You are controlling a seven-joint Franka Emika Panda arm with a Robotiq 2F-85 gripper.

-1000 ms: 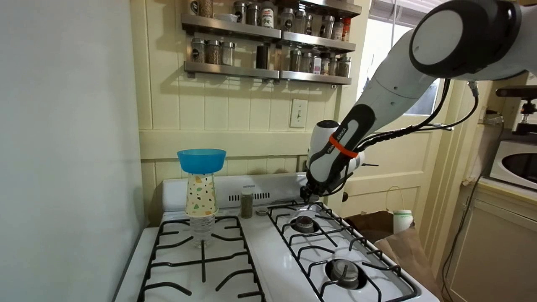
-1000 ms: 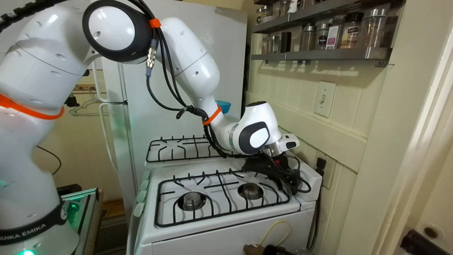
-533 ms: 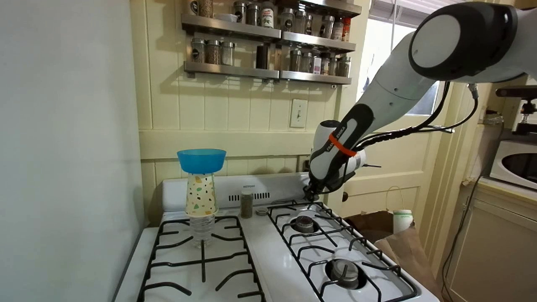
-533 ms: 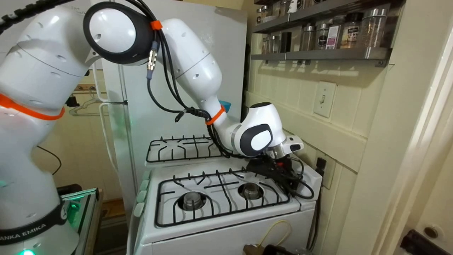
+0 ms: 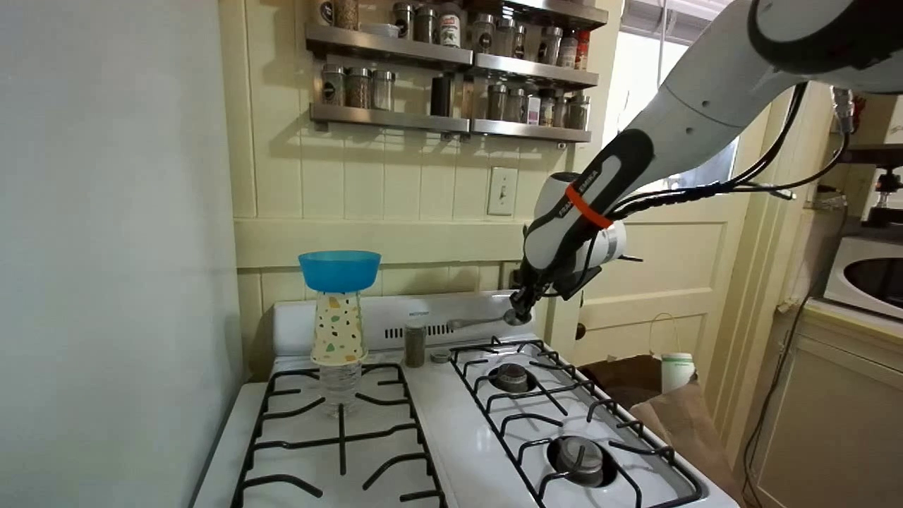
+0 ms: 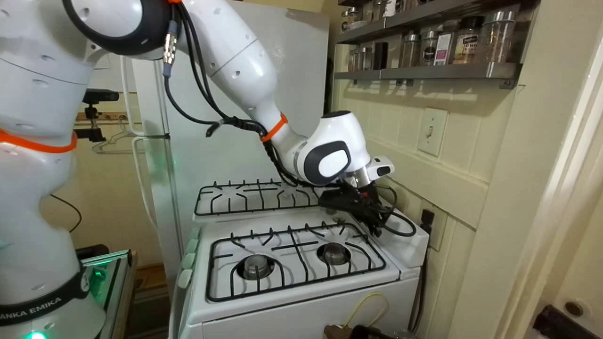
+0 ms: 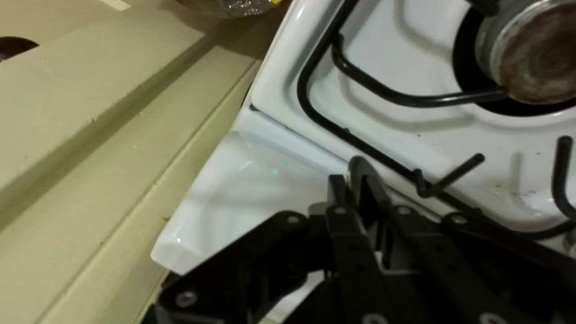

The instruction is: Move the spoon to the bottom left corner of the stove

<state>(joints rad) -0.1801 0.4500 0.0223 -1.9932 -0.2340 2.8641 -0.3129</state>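
The metal spoon (image 5: 474,322) is held level in front of the white back panel, its handle pointing left and its bowl at my fingertips. My gripper (image 5: 520,310) is shut on it near the back right corner of the white stove (image 5: 458,437), above the black grate. In the wrist view the rounded spoon bowl (image 7: 359,164) pokes out between the fingertips of my gripper (image 7: 352,180), which sit close together; its handle is hidden there. In an exterior view the gripper (image 6: 375,230) is low over the stove's back edge, and the spoon cannot be clearly made out.
A blue bowl (image 5: 340,271) tops a speckled cup (image 5: 338,328) and a clear cup on the left grate (image 5: 342,441). A spice jar (image 5: 415,344) and a small lid (image 5: 440,356) stand on the centre strip. The fridge (image 5: 113,282) walls the left side.
The gripper has closed on the spoon and risen from the back right corner. The spoon has come up with it into view. The arm has drawn upward and back.
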